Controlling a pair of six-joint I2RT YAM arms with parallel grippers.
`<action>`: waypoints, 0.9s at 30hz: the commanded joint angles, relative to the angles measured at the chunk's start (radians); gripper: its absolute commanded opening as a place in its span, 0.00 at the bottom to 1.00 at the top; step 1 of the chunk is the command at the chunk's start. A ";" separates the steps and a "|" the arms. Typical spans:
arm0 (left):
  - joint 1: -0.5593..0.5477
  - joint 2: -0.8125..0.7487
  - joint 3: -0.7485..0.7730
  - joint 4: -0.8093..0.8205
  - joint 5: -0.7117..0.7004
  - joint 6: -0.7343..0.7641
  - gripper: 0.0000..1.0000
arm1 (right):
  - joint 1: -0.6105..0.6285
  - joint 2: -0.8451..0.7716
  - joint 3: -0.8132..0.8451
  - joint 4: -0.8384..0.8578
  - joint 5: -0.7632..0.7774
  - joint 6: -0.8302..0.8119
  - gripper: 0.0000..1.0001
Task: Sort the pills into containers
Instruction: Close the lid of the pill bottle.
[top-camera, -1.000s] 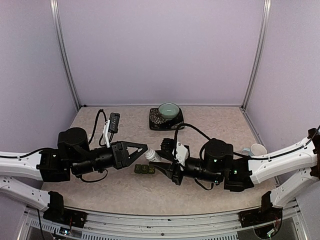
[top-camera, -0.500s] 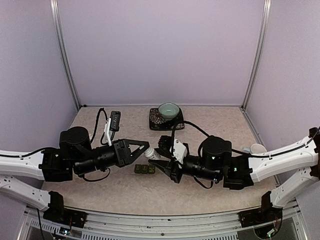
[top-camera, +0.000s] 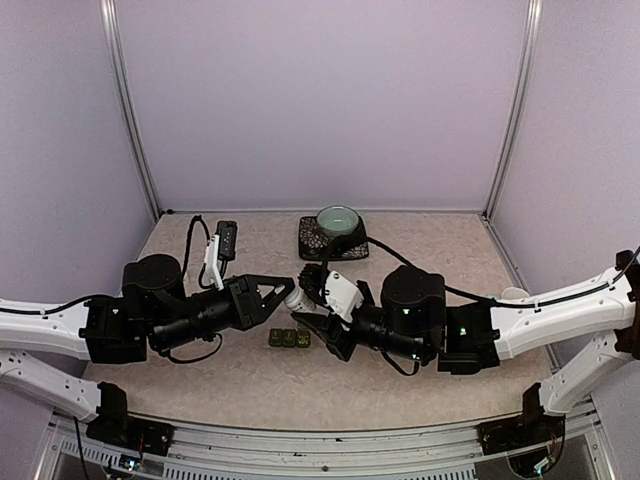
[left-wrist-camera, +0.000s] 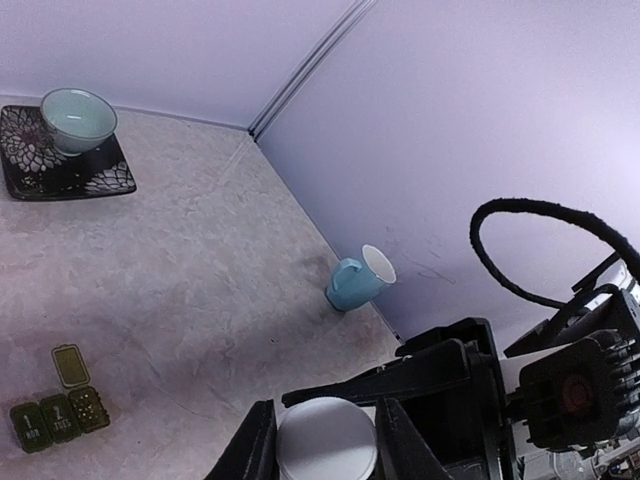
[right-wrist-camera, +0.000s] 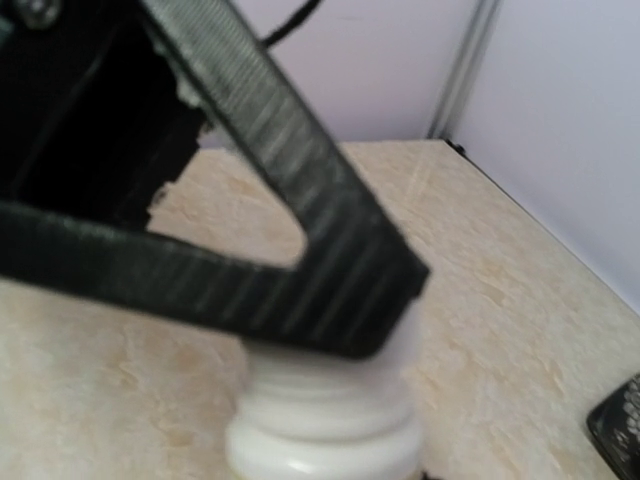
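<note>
Left claw (top-camera: 285, 294) is clenched on the white cap (left-wrist-camera: 325, 440) of a bottle (right-wrist-camera: 322, 415). Right claw (top-camera: 306, 303), meeting it nose to nose above the table (top-camera: 420, 250), grasps the bottle's body. Green three-cell container strip (top-camera: 289, 338) lies on the table at 6 o'clock from the bottle, with one end lid flipped open.

Teal bowl (top-camera: 338, 219) on patterned mat (top-camera: 314, 239); blue mug (left-wrist-camera: 356, 282).
</note>
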 joint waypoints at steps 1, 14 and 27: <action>-0.033 0.016 0.024 -0.032 0.059 0.001 0.28 | 0.035 0.041 0.089 0.001 0.085 -0.009 0.28; -0.036 0.019 0.020 -0.037 0.055 0.026 0.27 | 0.067 0.020 0.127 -0.009 0.104 0.064 0.27; -0.037 -0.008 -0.023 0.019 0.141 0.091 0.26 | 0.067 -0.131 0.044 0.011 -0.102 0.155 0.27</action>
